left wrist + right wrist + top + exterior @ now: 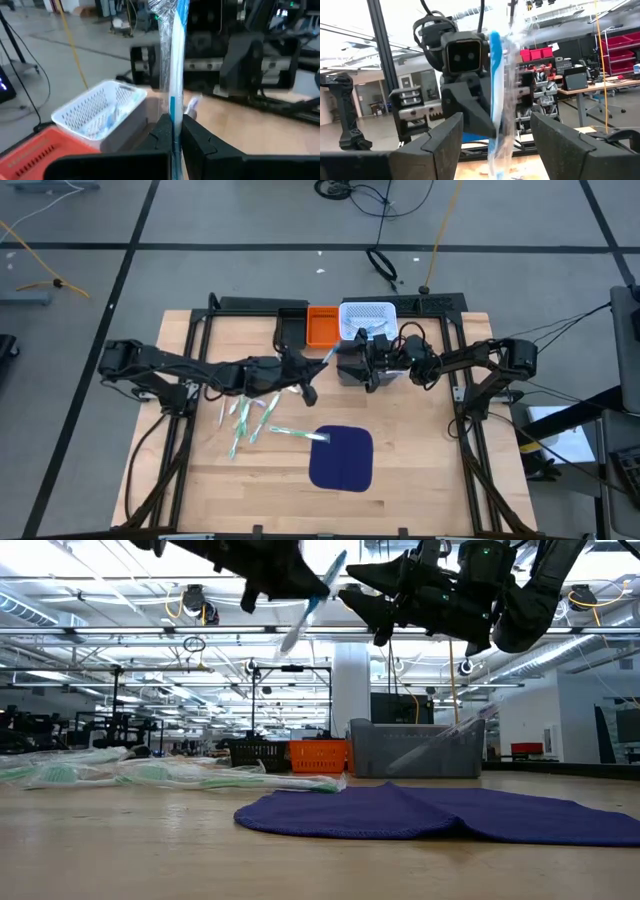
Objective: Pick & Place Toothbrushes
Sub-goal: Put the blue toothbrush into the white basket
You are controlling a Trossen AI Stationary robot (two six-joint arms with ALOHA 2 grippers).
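- Nearest the low camera, a dark blue mat (440,813) lies flat on the wooden table (420,450), rumpled at its near edge.
- Behind the mat, loose toothbrushes (250,418) in clear wrappers lie scattered on the table below my left arm, one pale green one (298,432) reaching toward the mat's corner.
- Above the table, my left gripper (173,131) is clamped narrowly on the lower end of a blue toothbrush (176,60) in a clear wrapper, holding it upright and clear of the surface.
- Directly opposite, my right gripper (495,142) faces the left one with its fingers spread wide, one on either side of the blue toothbrush; I cannot tell whether either finger touches the wrapper.
- Seen from above, the two grippers meet just in front of the bins, the toothbrush's head pointing toward the white basket.
- Beyond the grippers, a grey bin (415,748) stands under my right gripper, with a wrapped toothbrush (440,740) leaning inside it.
- At the table's far edge, a black bin (292,328), the orange bin and a white perforated basket (367,316) stand side by side.
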